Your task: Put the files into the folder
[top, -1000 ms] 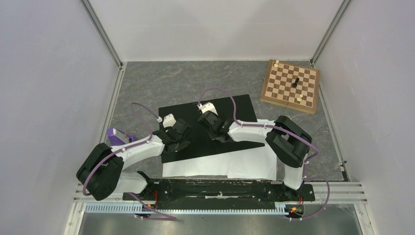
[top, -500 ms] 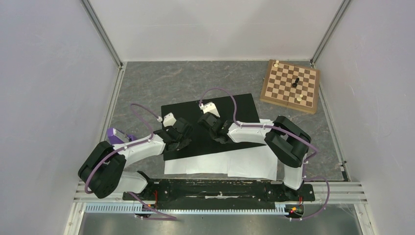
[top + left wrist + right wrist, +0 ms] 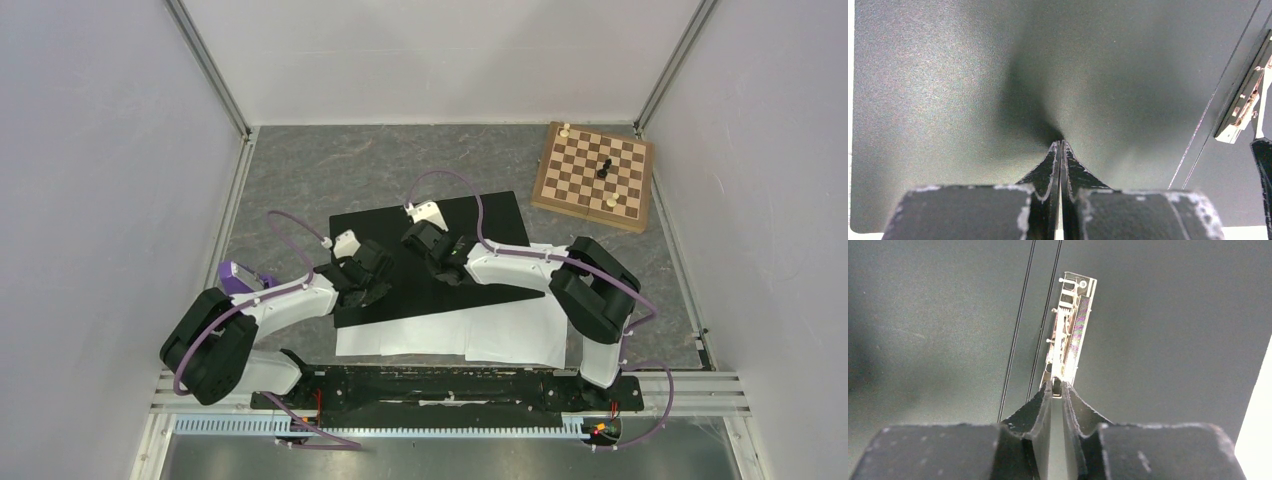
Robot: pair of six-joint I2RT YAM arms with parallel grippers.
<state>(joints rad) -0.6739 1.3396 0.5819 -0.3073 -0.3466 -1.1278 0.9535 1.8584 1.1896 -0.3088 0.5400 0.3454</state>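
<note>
Left hand (image 3: 1058, 145): mine, pressed together, pinning folder (image 3: 470, 215) beneath | right hand (image 3: 1057, 385): nearly closed at clip (image 3: 1070, 325), grip unclear | step: likely opening clip | next: fetch papers (image 3: 510, 335) behind hands

You have the folder (image 3: 503, 218) lying open and flat at the middle of the top view, its black inner faces turned up (matte, faintly grained up close). Its metal clip (image 3: 1068, 335) lies lengthwise just right of the double crease down the spine. The files (image 3: 500, 335), plain white sheets, lie overlapped side by side just below centre. Their far edges are covered by the folder's near edge, and the rest rests on the grey surface (image 3: 300, 170).
</note>
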